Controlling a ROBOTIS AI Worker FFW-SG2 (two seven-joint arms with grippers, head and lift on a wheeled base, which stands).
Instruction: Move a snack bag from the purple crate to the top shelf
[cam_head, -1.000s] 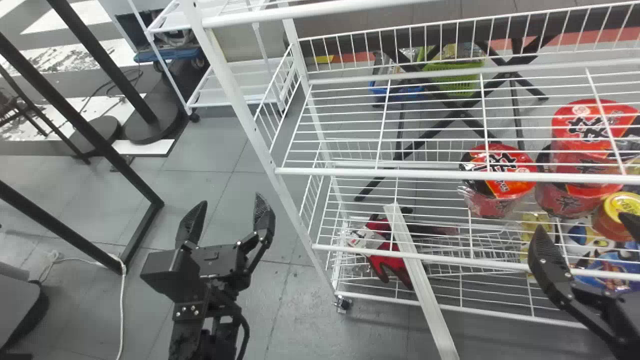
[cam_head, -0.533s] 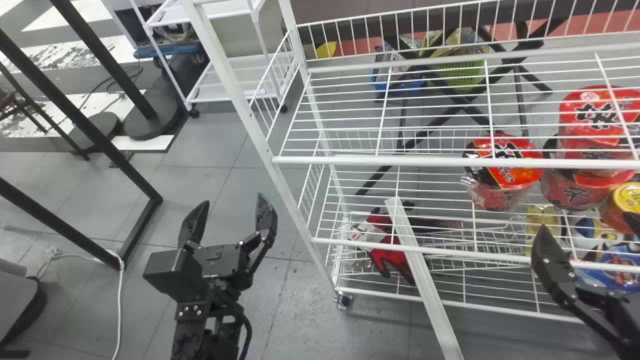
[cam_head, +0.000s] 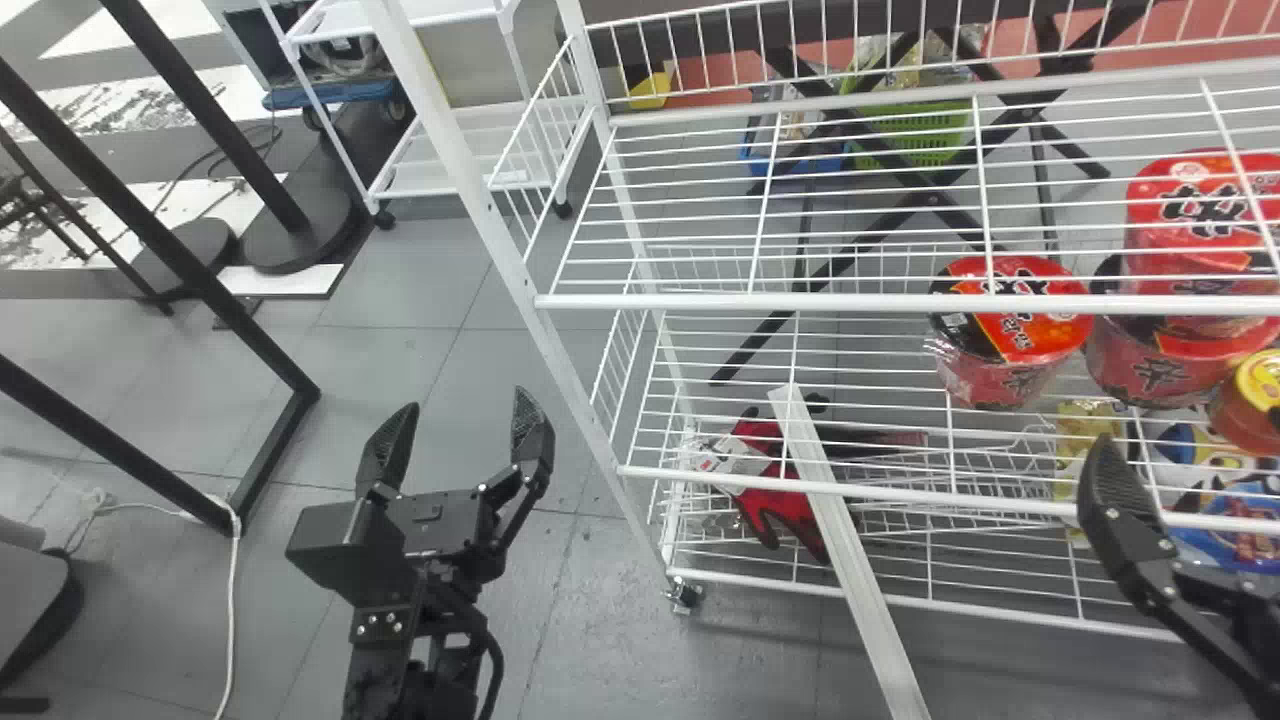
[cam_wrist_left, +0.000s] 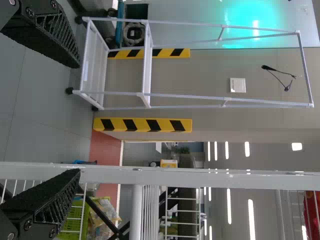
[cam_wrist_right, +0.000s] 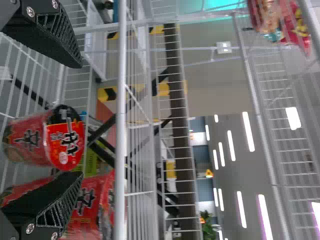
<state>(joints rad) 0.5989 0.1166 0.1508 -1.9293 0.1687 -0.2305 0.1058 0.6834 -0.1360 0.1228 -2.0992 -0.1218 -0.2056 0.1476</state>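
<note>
So here we are, the wire rack (cam_head: 740, 301) running from twelve round to four o'clock, with a basket (cam_head: 925, 135) on the floor behind it between one and two. On the middle shelf, there's a noodle pack (cam_head: 1010, 340) at three o'clock, a noodle stack (cam_head: 1160, 365) just beside it, and a jar (cam_head: 1255, 410) in front of that stack. Down below, a glove (cam_head: 755, 505) between four and five, a bar (cam_head: 860, 580) slanting across before it. Cart (cam_head: 485, 190) between ten and eleven, apart from the rack. And overhead, snack bags (cam_wrist_right: 295, 25) on an upper shelf (cam_wrist_right: 257, 107)!
</note>
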